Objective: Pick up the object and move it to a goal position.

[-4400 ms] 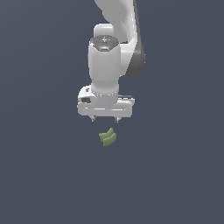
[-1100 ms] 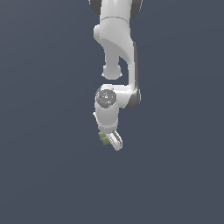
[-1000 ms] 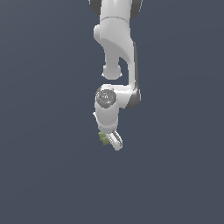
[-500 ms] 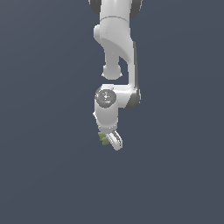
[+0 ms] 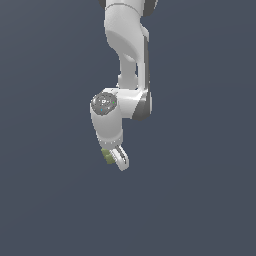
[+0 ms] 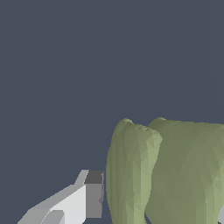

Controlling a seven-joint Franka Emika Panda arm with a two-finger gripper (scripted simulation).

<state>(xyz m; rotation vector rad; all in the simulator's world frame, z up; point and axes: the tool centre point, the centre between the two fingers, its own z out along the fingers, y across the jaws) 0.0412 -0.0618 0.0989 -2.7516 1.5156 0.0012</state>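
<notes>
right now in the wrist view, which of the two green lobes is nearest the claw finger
The narrower lobe of the olive-green object, right beside the claw's dark finger pad. The broader lobe lies beyond it.

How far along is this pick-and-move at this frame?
Done: the grasp looks made; the green object sits at the gripper tips in the exterior view, and in the wrist view it fills the space beside a finger. In hand: carrying it. Left: delivery; no goal marker is visible, so how much travel remains cannot be judged.
</notes>
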